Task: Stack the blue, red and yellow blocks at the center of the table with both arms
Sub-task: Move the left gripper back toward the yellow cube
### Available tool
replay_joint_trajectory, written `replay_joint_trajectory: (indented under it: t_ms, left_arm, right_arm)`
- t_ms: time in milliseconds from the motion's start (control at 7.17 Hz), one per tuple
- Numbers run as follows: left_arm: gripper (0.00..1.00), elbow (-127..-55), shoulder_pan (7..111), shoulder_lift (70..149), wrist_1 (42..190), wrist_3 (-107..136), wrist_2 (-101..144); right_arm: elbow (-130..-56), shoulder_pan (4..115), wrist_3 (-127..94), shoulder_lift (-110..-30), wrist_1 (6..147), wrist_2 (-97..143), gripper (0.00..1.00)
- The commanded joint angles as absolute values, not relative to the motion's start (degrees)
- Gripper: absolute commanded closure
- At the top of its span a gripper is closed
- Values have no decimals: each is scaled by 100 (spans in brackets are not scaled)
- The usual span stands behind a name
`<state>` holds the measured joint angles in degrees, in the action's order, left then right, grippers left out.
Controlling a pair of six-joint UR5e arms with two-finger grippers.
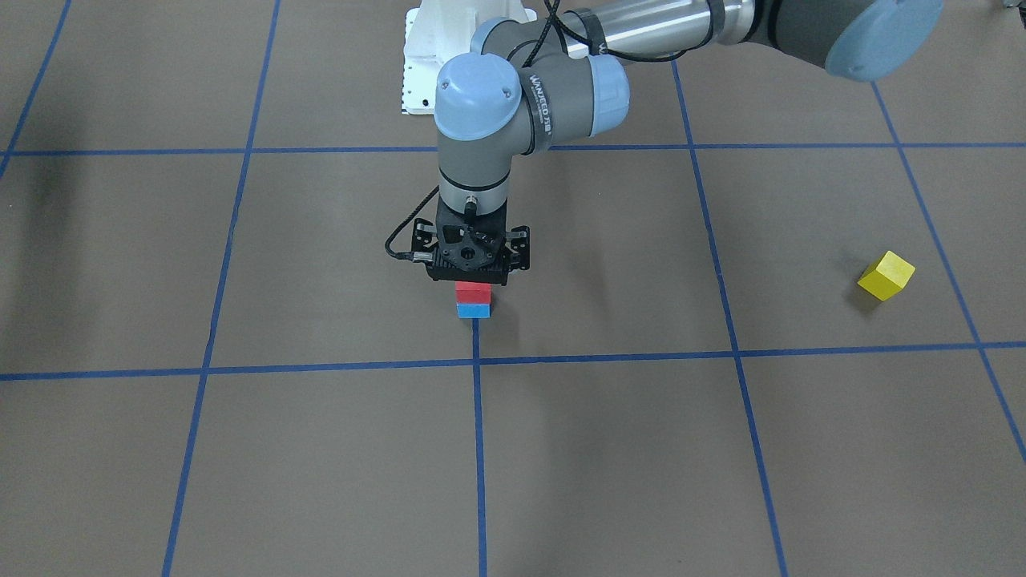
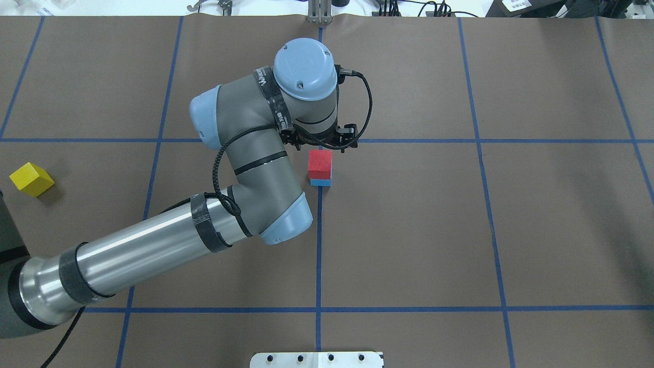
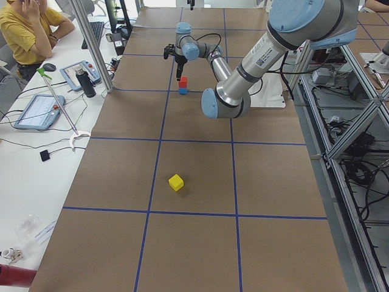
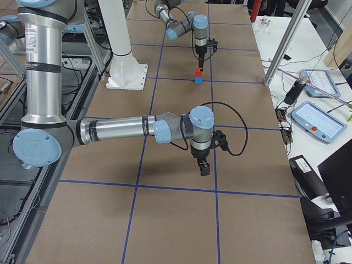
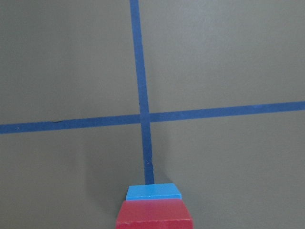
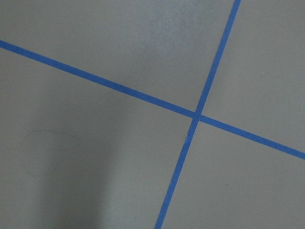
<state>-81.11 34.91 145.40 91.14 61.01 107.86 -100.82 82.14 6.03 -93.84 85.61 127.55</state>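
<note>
Seen from across the table, the left gripper [image 1: 473,276] hung directly over the red block [image 1: 473,291], which sat on the blue block [image 1: 473,310] near the centre cross. Its jaws were spread wide. The yellow block [image 1: 886,275] lay well apart. From the right end, the right gripper [image 4: 204,166] hovered above the table [image 4: 165,220], its opening unclear.

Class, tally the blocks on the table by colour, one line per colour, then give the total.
red block: 1
blue block: 1
yellow block: 1
Total: 3
</note>
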Motion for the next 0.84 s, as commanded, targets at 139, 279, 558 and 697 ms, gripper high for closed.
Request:
replay_joint_trajectory:
  t_ms: [139,279,558,697]
  left_arm:
    - [0,-10021,4637,12963,8333,4026,11381]
    - [0,-10254,5206,12416,8341,3251,11721]
    - [0,-10231,6419,11431,8402,1101,12347]
    - [0,-10091,6990,11086,8394,237,12479]
  right_arm:
    - [-10029,8558,694,-9772,8552,12700,0]
    - [-9985,8691,677,-9869,8552,12726,0]
    - [-9941,8789,589,-9940,8561,12858,0]
    - [-9940,8789,589,-9940,8561,12858,0]
